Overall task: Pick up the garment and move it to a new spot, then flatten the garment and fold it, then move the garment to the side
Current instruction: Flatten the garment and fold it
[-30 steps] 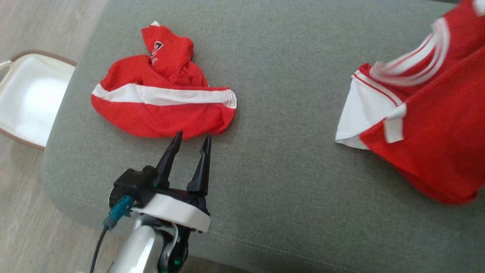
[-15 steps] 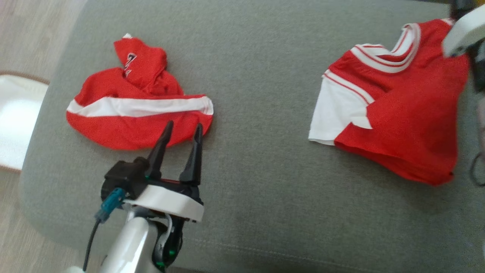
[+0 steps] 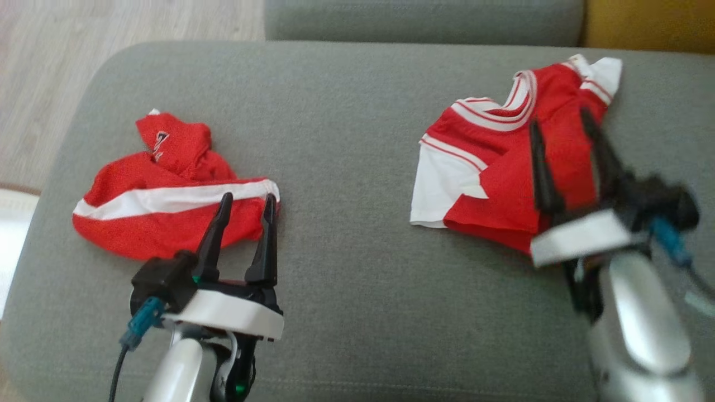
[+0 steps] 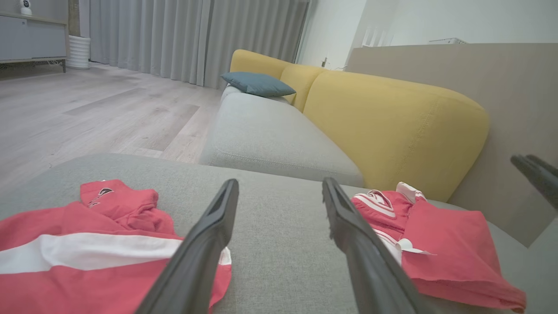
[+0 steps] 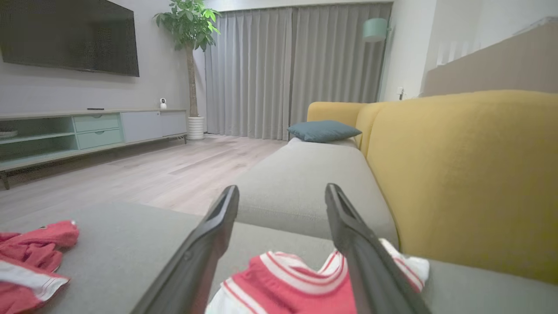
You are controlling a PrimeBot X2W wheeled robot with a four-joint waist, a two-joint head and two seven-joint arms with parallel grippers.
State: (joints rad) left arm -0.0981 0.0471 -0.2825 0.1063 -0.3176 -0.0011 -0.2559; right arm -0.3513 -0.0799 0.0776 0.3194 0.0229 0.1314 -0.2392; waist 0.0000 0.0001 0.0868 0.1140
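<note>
The garment, a red jersey (image 3: 497,181) with white sleeves and a striped collar, lies crumpled at the right of the grey seat cushion (image 3: 346,139). My right gripper (image 3: 559,120) hovers over the jersey's near right part, open and holding nothing. In the right wrist view that gripper (image 5: 281,188) stands open above the jersey's collar (image 5: 296,283). My left gripper (image 3: 248,196) is open too, its tips over the near right edge of red shorts (image 3: 167,223) with a white stripe. The left wrist view has the left gripper (image 4: 280,182) between shorts (image 4: 65,279) and jersey (image 4: 444,235).
A yellow sofa back (image 4: 392,122) rises behind the cushion's right side. A second grey seat (image 4: 270,135) with a blue pillow (image 4: 257,83) lies beyond. Wooden floor (image 3: 111,22) drops away at the left edge. Bare cushion separates the two red pieces.
My right gripper has opened and let go of the jersey, which now rests on the cushion. The right arm has come into the head view, and that camera has shifted.
</note>
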